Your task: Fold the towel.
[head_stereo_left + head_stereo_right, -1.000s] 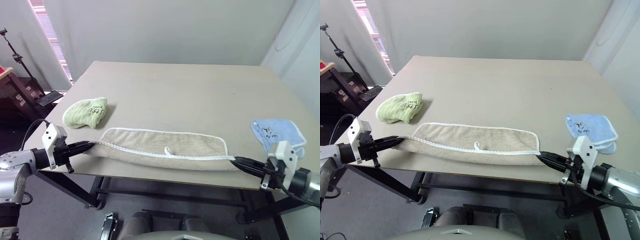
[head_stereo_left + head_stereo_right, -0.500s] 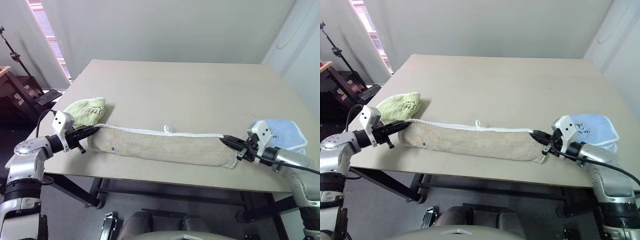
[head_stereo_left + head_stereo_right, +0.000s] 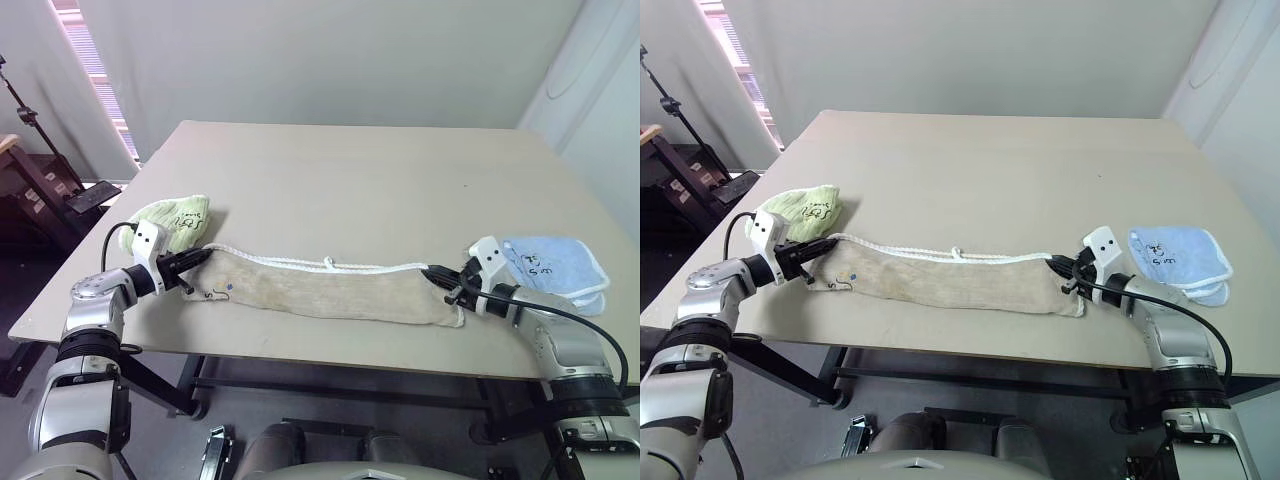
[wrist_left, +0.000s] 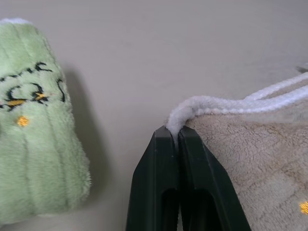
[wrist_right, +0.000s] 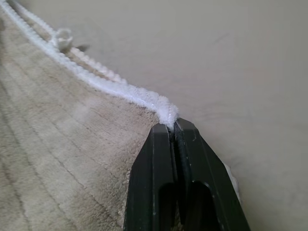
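Across the near edge of the surface (image 3: 330, 170), the towel (image 3: 330, 295) lies as a long doubled strip. Left claw (image 3: 200, 258) at nine o'clock and right claw (image 3: 432, 273) at three each pinch a corded corner. Further folds likely remain.

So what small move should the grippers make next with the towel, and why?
Probably open both and draw back. The towel lies folded in a long strip on the table, and the left gripper and right gripper each pinch a white-corded corner resting at table level.
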`<act>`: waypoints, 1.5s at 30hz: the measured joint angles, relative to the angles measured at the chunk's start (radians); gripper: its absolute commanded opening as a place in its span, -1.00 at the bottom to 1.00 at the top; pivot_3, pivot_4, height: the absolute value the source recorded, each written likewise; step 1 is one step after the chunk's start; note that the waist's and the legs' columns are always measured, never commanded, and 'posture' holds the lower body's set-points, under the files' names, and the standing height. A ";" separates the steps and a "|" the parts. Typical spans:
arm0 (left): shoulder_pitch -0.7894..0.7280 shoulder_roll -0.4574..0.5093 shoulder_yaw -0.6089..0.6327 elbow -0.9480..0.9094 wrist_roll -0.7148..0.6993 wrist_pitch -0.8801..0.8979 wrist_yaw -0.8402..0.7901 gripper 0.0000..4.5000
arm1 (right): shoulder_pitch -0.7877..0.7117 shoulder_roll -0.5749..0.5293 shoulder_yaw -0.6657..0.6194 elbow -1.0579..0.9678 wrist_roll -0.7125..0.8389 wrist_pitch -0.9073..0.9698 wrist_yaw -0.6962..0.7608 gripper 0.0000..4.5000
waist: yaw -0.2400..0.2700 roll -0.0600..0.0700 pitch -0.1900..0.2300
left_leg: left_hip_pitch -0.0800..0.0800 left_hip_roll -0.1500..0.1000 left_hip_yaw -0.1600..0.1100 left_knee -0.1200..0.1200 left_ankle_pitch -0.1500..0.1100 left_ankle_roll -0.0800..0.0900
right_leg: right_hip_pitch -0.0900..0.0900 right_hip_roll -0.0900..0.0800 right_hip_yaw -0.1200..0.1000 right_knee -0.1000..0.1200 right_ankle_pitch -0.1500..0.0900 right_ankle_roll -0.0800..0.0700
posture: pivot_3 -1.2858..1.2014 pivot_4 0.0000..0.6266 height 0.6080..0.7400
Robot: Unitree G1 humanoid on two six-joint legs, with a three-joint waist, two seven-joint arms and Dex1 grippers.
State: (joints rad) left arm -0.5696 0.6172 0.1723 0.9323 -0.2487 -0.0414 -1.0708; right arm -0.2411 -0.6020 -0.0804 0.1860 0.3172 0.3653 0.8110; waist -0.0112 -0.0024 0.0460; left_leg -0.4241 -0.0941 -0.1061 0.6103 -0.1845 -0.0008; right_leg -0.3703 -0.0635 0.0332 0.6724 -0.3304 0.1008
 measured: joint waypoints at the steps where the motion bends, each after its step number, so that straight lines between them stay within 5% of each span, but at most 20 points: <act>1: -0.004 -0.001 0.000 0.009 0.000 0.000 -0.001 -0.38 | -0.008 0.007 0.000 0.009 -0.003 0.001 -0.016 -0.78 | -0.001 0.000 0.000 | 0.000 0.000 0.000 0.000 0.000 0.000 | 0.000 0.000 0.000 0.000 0.000 0.000 | 0.03 -1.00 1.00; 10: -0.045 -0.005 0.004 0.077 0.000 -0.001 -0.010 1.00 | -0.041 0.041 -0.003 0.038 -0.018 0.000 -0.059 0.53 | -0.001 0.000 0.000 | 0.000 0.000 0.000 0.001 0.000 0.000 | 0.000 0.000 0.000 0.002 0.000 0.000 | 0.03 -1.00 1.00; 12: -0.057 -0.005 0.010 0.081 0.000 -0.016 0.013 1.00 | -0.062 0.053 -0.013 0.044 -0.017 -0.002 -0.078 0.87 | -0.002 0.000 0.000 | 0.000 0.000 0.000 0.002 0.000 0.000 | -0.001 0.000 0.000 0.003 0.000 0.000 | 0.03 -1.00 1.00; 18: -0.058 -0.004 0.053 0.000 -0.043 0.026 0.017 1.00 | -0.111 0.064 -0.134 -0.010 0.113 0.204 -0.141 0.87 | 0.001 0.000 0.000 | 0.000 0.000 -0.001 0.001 0.000 0.000 | -0.001 0.000 0.000 0.005 0.000 0.000 | 0.03 -1.00 1.00; 21: 0.011 -0.001 0.057 -0.181 -0.102 0.120 -0.049 1.00 | -0.091 0.049 -0.200 -0.090 0.217 0.365 -0.151 0.87 | -0.001 0.000 0.000 | 0.000 0.000 -0.001 0.000 0.000 0.000 | -0.002 0.000 0.000 0.005 0.000 0.000 | 0.03 -1.00 1.00; 33: 0.294 -0.013 0.007 -0.676 -0.193 0.340 -0.081 1.00 | -0.033 -0.125 -0.524 -0.109 0.715 1.195 -0.181 0.87 | 0.000 0.001 -0.001 | 0.000 0.001 0.000 0.002 -0.001 -0.002 | 0.000 0.000 0.000 0.005 -0.002 -0.005 | 0.03 -1.00 1.00; 45: 0.318 -0.070 -0.076 -0.745 -0.196 0.355 -0.069 1.00 | 0.219 -0.025 -0.561 -0.127 1.090 1.241 -0.489 0.87 | -0.003 0.006 -0.002 | -0.002 0.002 0.000 0.001 -0.001 0.000 | 0.001 0.000 0.000 -0.002 -0.002 -0.005 | 0.03 -1.00 1.00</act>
State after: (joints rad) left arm -0.2515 0.5469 0.0963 0.1870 -0.4447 0.3140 -1.1400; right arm -0.0220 -0.6270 -0.6411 0.0589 1.4073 1.6066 0.3222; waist -0.0137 0.0032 0.0437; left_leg -0.4259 -0.0924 -0.1057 0.6113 -0.1852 -0.0008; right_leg -0.3694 -0.0637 0.0334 0.6704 -0.3322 0.0959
